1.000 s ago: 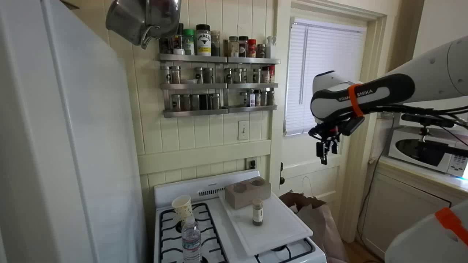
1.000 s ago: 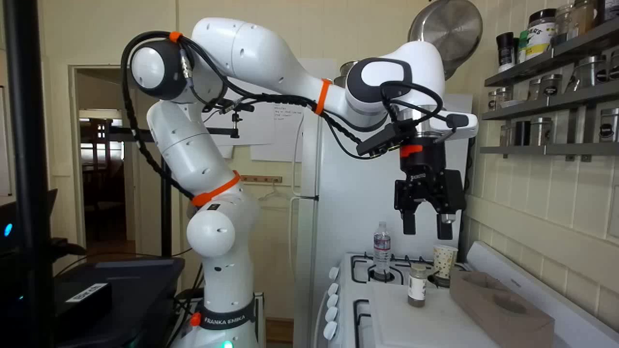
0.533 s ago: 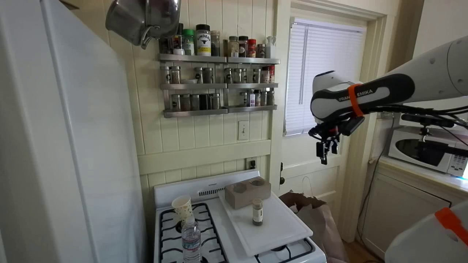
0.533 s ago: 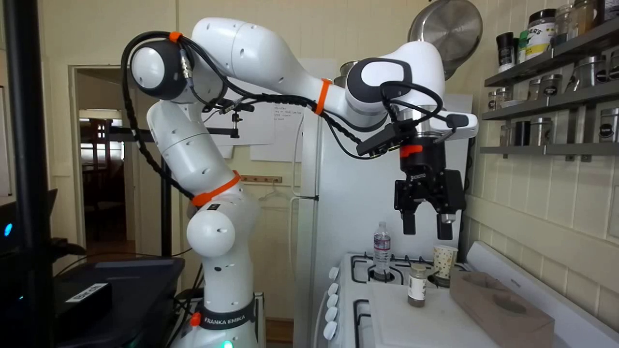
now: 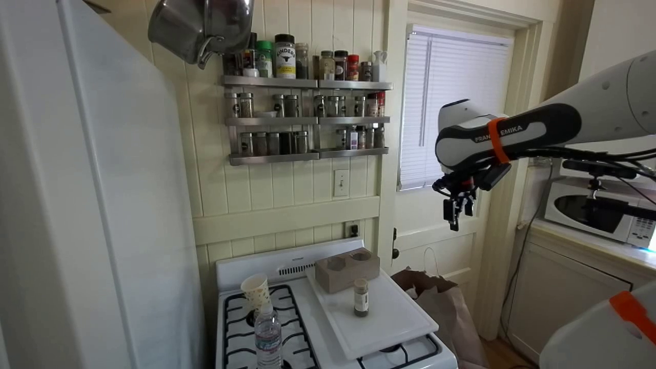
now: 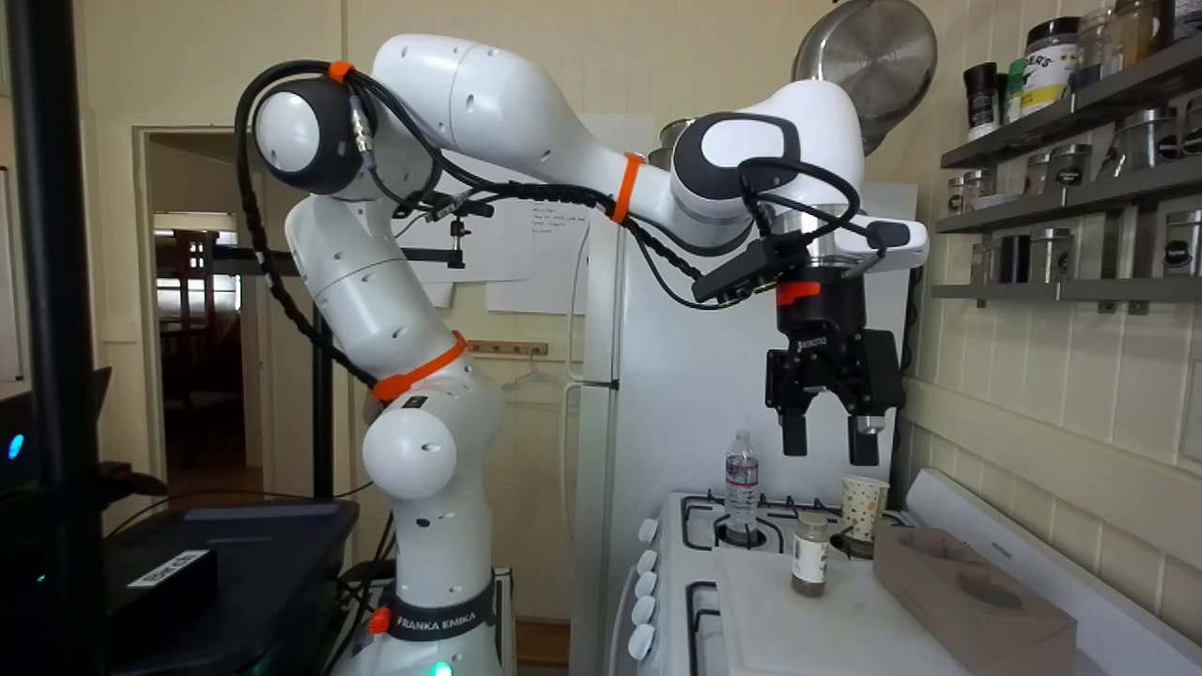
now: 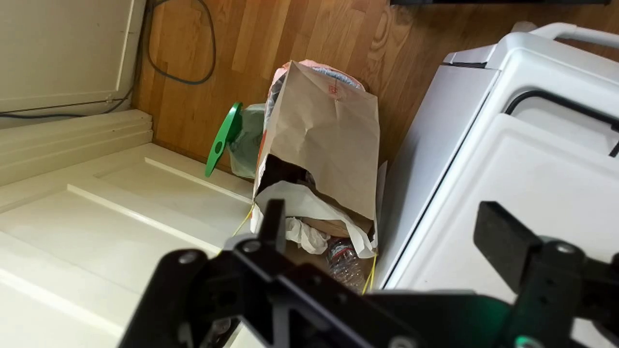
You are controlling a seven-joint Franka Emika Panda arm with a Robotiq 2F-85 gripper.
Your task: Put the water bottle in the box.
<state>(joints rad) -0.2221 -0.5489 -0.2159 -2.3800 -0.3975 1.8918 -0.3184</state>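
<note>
The water bottle (image 5: pixel 268 341) stands upright on the left stove burners; it also shows in an exterior view (image 6: pixel 741 486). It is clear, with a label and a pale cap. The grey-beige box (image 5: pixel 347 274) has two round openings in its top and rests at the rear of the white board; it also shows in an exterior view (image 6: pixel 977 606). My gripper (image 5: pixel 457 219) is open and empty, high in the air; its spread fingers show in an exterior view (image 6: pixel 831 453) and the wrist view (image 7: pixel 387 224). It is well away from bottle and box, neither of which shows in the wrist view.
A spice jar (image 5: pixel 361 298) stands on the white board (image 5: pixel 379 335) before the box. A patterned paper cup (image 5: pixel 255 291) stands behind the bottle. A paper bag (image 7: pixel 324 140), with a different clear bottle (image 7: pixel 346 266) inside, stands beside the stove. A fridge (image 6: pixel 761 376) flanks the stove.
</note>
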